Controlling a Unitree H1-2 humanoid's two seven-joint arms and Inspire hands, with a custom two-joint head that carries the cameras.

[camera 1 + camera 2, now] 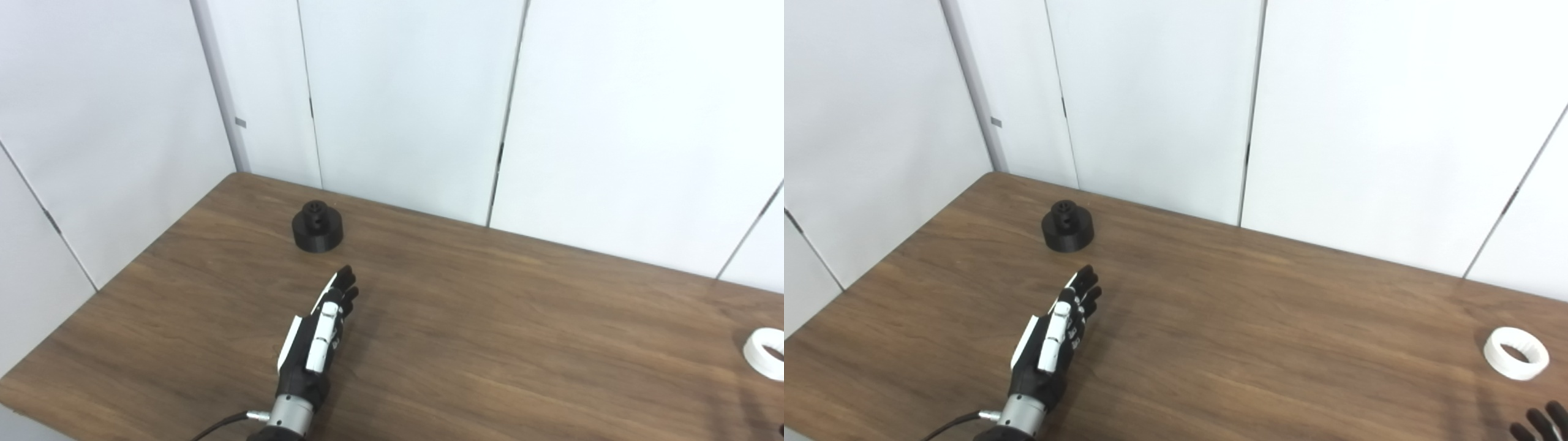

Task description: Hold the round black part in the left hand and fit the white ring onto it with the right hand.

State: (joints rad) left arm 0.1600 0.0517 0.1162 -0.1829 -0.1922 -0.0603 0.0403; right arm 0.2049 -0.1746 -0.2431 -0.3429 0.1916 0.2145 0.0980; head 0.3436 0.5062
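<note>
The round black part (317, 228) stands upright on the wooden table (490, 318) near its far left corner; it also shows in the right eye view (1067, 228). The white ring (1516, 353) lies flat at the table's right side. My left hand (320, 331) is open and empty, fingers stretched out and pointing at the black part, a short way in front of it and not touching it. Of my right hand (1542, 422) only the fingertips show at the bottom right corner, spread apart, holding nothing, a little in front of the ring.
White wall panels (398, 104) close off the table at the back and on the left. The table's left edge (116, 275) runs diagonally close to the black part. A cable (217, 424) trails from my left wrist.
</note>
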